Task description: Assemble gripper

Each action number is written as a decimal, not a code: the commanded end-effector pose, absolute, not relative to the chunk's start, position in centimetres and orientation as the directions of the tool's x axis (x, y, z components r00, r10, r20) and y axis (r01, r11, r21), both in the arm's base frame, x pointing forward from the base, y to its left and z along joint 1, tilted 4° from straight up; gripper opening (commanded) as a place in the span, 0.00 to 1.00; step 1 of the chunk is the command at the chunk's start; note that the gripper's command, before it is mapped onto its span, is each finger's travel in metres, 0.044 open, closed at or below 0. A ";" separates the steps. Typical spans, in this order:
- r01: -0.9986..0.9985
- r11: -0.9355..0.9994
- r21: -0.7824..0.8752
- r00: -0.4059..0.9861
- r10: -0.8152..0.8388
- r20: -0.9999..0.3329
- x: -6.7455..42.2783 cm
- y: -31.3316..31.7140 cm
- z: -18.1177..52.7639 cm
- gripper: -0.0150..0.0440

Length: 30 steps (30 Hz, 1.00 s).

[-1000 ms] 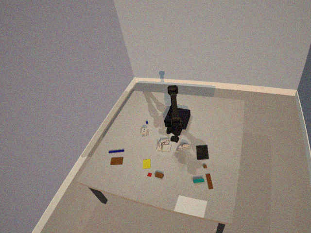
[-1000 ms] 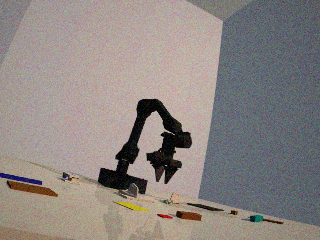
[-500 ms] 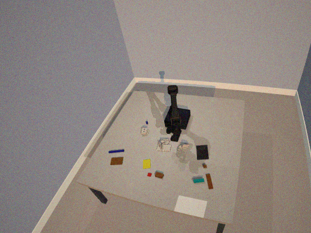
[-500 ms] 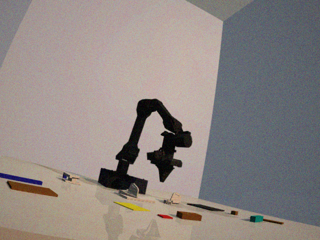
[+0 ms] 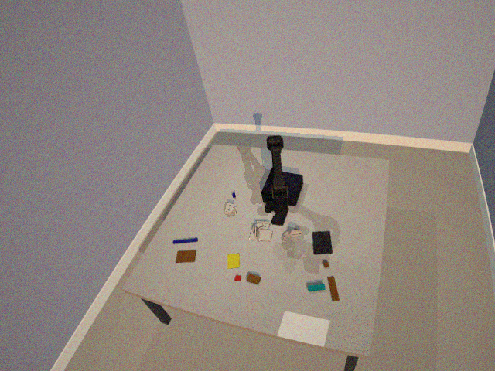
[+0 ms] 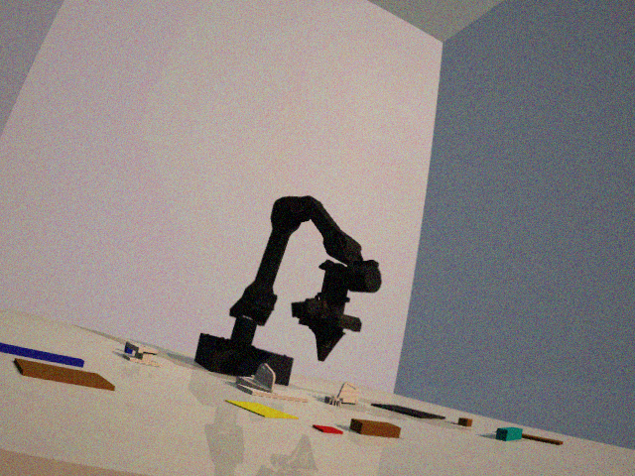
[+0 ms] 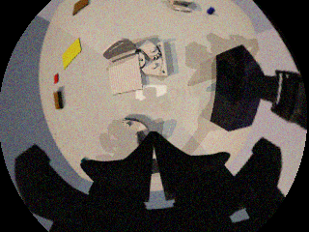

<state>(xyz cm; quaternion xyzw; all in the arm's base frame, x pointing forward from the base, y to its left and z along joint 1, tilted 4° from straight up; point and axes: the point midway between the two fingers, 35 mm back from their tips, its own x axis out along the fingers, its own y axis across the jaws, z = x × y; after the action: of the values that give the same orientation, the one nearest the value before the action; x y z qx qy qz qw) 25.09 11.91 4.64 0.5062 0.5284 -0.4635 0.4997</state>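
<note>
The pale gripper base (image 5: 264, 235) (image 6: 287, 397) (image 7: 126, 74) lies on the table in front of the arm. One jaw (image 6: 265, 377) (image 7: 120, 49) stands on the base; whether it is fully on its pin I cannot tell. The other jaw (image 5: 295, 232) (image 6: 348, 393) (image 7: 134, 124) lies apart on the table, partly hidden behind my fingertips in the wrist view. The housing plate (image 5: 230, 209) (image 6: 144, 357) (image 7: 182, 6) lies farther off, on the far side of the base from the loose jaw. My gripper (image 6: 321, 358) (image 7: 153, 133) is shut and empty, above the table.
A small blue block (image 5: 233, 195) (image 7: 210, 10) is by the housing plate. A black slab (image 5: 322, 242) lies beyond the loose jaw. Yellow (image 5: 233, 260), red (image 5: 237, 277), brown (image 5: 253, 278) and teal (image 5: 315, 287) pieces lie farther forward, with a white sheet (image 5: 303, 328) near the table edge.
</note>
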 end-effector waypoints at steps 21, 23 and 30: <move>0.998 0.058 0.016 0.012 0.072 -0.997 25.1 11.9 4.6 1.00; 0.998 0.058 0.016 0.012 0.072 -0.997 25.1 11.9 4.6 1.00; 0.998 0.058 0.016 0.012 0.072 -0.997 25.1 11.9 4.6 1.00</move>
<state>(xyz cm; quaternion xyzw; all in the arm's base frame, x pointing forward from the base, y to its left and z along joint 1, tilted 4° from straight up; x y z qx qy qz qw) 25.09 11.91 4.64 0.5062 0.5284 -0.4635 0.4997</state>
